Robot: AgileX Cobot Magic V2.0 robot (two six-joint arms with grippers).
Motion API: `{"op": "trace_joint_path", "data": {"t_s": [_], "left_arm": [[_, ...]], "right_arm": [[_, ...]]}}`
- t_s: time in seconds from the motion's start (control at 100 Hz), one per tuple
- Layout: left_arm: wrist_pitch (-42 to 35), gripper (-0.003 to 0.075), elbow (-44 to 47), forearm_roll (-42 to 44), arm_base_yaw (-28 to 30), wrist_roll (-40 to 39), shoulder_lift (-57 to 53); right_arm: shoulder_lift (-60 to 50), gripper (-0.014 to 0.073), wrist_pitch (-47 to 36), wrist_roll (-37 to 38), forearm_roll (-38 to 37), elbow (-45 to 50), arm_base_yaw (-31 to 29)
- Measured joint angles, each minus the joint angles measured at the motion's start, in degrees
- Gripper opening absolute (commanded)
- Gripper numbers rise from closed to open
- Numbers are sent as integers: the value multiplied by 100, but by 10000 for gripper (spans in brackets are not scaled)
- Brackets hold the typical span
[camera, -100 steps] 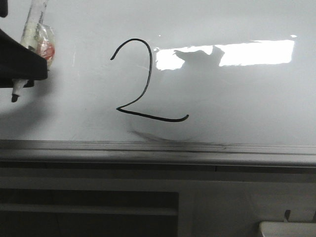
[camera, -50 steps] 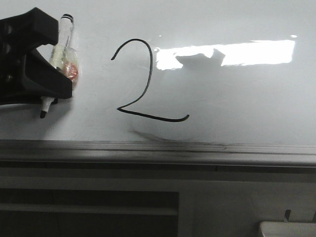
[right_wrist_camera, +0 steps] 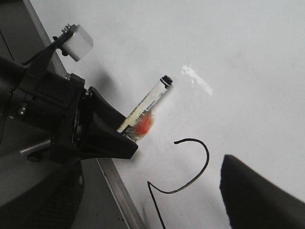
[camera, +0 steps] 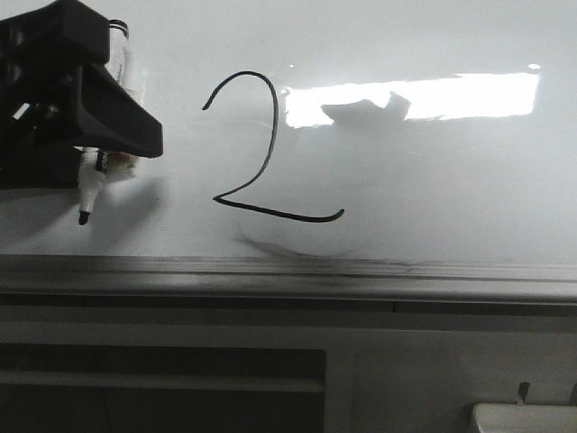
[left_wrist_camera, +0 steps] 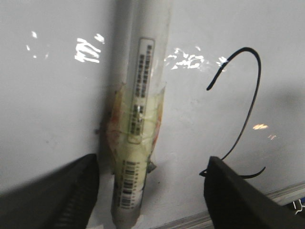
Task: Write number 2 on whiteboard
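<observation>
A thin black number 2 (camera: 274, 117) stands on the glossy whiteboard (camera: 433, 180); it also shows in the left wrist view (left_wrist_camera: 259, 76) and the right wrist view (right_wrist_camera: 208, 155). A white marker (camera: 87, 185) wrapped in yellowish tape sits left of the digit, tip towards the rail. My left gripper (camera: 108, 149) is over it. In the left wrist view the marker (left_wrist_camera: 138, 119) lies between the jaws of the left gripper (left_wrist_camera: 152, 164), which stand wide apart with a gap on each side. My right gripper (right_wrist_camera: 150, 181) hangs open over the digit, holding nothing.
A grey metal rail (camera: 361, 271) runs along the board's near edge. A faint grey smudge (camera: 270, 244) sits under the digit. A bright light reflection (camera: 451, 95) lies to its right. A white tray corner (camera: 523, 419) shows at the bottom right.
The left gripper came in from the left edge, moving right and down. The marker went with it at first, then stayed almost in place while the gripper slid further right over it.
</observation>
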Motion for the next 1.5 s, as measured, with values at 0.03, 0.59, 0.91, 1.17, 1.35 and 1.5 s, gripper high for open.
{"op": "trace_joint_path", "data": {"t_s": [0.03, 0.59, 0.91, 1.17, 1.35, 1.5], "left_arm": [[0, 482, 0, 25, 0, 0, -24], [281, -20, 61, 1109, 23, 120, -2480], [81, -20, 1171, 2114, 23, 160, -4582], [44, -20, 1601, 2504, 23, 164, -5417], [32, -20, 1610, 2529, 23, 173, -5429], [32, -20, 1610, 2531, 23, 173, -5429]], "right_arm": [[0, 514, 10, 0, 0, 0, 0], [-1408, -52, 344, 9, -106, 556, -2], [-4546, -50, -625, 9, -106, 2974, -12], [-6195, -50, -601, 9, -106, 4222, -12], [-6300, -50, -539, 9, -106, 4512, -12], [-6300, -50, -527, 9, -106, 4630, -12]]}}
